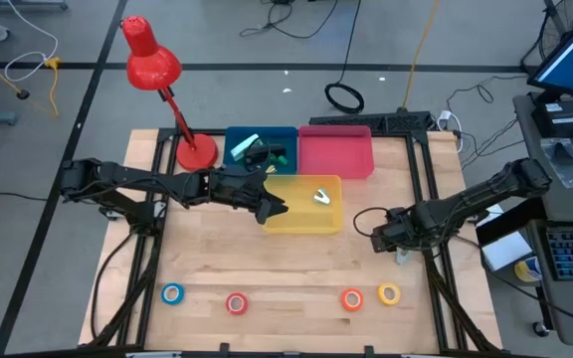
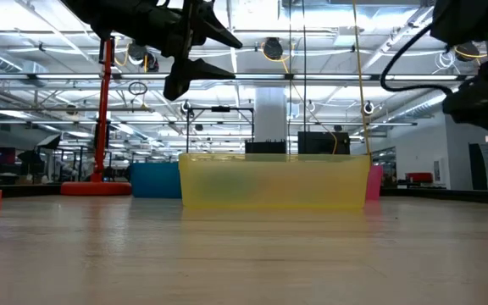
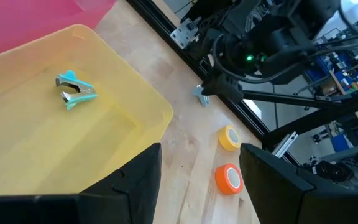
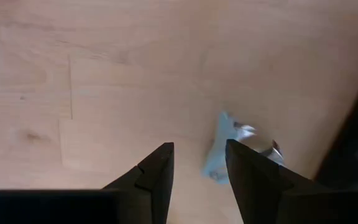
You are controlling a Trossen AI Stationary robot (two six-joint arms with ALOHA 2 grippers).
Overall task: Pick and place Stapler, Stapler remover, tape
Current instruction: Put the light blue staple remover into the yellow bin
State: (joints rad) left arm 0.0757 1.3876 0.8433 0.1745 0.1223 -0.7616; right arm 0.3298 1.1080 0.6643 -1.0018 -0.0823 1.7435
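R tool (image 4: 197, 163) spread, hovering over 2nd stapler remover (image 4: 232, 146) on bench (image 4: 92, 74) just ahead of its tips, pick step, next needs drop + pinch; L tool (image 3: 201, 168) spread, empty above yellow bin (image 3: 135, 99) w/ remover inside.

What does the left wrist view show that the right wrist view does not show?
Only the left wrist view shows the yellow bin, a staple remover inside it, the pink bin, and the yellow tape and orange tape. Only the right wrist view shows the right gripper's own open fingers. Both show the second staple remover on the wooden table.
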